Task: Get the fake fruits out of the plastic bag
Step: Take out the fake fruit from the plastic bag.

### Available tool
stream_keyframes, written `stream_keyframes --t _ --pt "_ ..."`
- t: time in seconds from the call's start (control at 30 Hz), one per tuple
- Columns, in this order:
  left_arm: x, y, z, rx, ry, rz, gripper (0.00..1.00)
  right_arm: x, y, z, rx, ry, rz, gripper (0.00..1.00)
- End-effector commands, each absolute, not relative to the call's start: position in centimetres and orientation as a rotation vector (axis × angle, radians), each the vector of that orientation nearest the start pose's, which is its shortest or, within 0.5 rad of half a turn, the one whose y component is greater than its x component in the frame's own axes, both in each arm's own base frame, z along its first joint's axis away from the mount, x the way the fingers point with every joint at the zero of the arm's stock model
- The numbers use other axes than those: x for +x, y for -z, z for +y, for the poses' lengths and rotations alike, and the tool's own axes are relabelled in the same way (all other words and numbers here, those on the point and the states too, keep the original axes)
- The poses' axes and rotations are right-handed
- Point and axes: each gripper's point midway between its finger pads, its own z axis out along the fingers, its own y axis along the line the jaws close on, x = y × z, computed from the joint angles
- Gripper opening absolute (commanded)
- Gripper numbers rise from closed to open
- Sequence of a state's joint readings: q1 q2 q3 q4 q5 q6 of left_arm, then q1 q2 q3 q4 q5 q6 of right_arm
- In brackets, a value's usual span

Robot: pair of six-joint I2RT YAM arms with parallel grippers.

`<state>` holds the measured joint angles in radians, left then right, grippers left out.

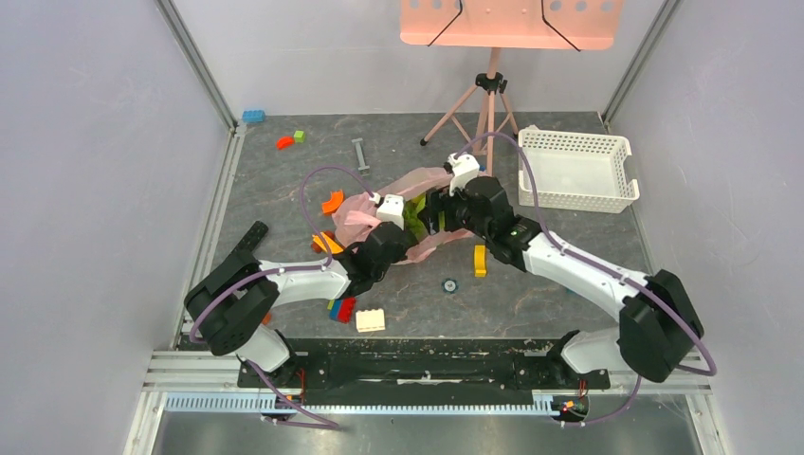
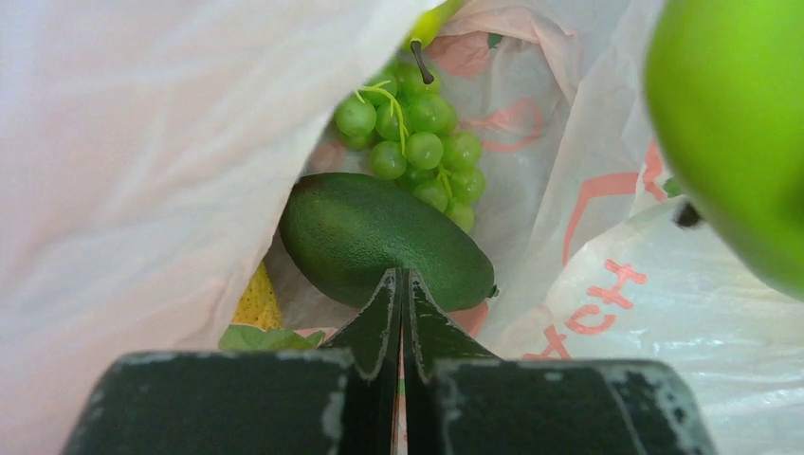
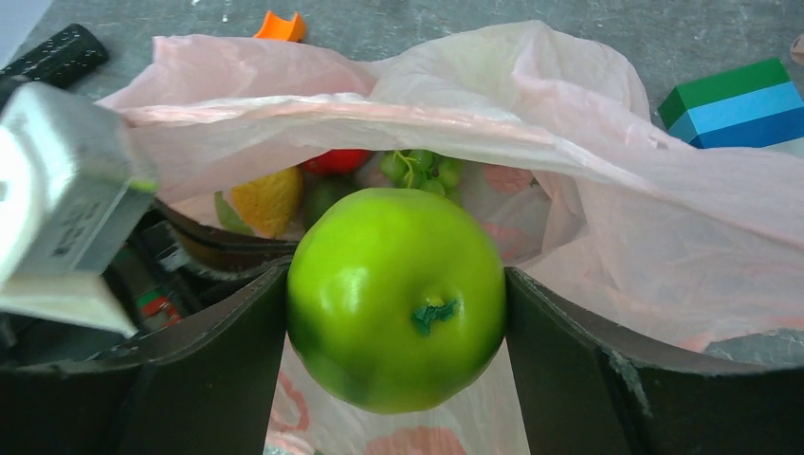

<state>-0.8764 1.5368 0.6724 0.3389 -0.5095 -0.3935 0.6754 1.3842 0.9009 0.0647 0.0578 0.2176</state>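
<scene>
Extraction in hand: our right gripper [image 3: 396, 275] clamps the green apple [image 3: 396, 313] at the plastic bag [image 3: 616, 190] mouth, left gripper [image 2: 403, 282] fully closed; next we lift clear

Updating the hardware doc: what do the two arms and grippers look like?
Matching pair: left arm and right arm have white links, bulky black joints, a purple cable looping along each, and a white camera block at each wrist. The left gripper and right gripper have black fingers, edges scuffed pale.
</scene>
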Motion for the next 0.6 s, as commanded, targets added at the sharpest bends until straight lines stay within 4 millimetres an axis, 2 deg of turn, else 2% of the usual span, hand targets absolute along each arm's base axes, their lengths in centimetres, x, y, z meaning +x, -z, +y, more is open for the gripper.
stream_keyframes --t 0.0,0.2,0.43,0.57 --pt "32.2 -9.6 -26.5 0.091 0.296 1.98 0.02 32.1 -20.3 26.5 -0.436 -0.583 1.944 0.62" --pt "32.1 -9.6 -26.5 0.092 0.299 1.982 0.02 31.3 -23.5 26.9 -0.416 -0.665 1.882 0.62" --pt "32.1 -9.6 -26.5 0.091 0.301 1.982 0.02 32.2 -27.1 27.1 -0.32 -0.716 1.796 0.62" --pt "32.2 -9.6 -26.5 0.091 0.302 1.982 0.02 32.3 -30.3 26.9 -0.302 -0.732 1.733 0.62"
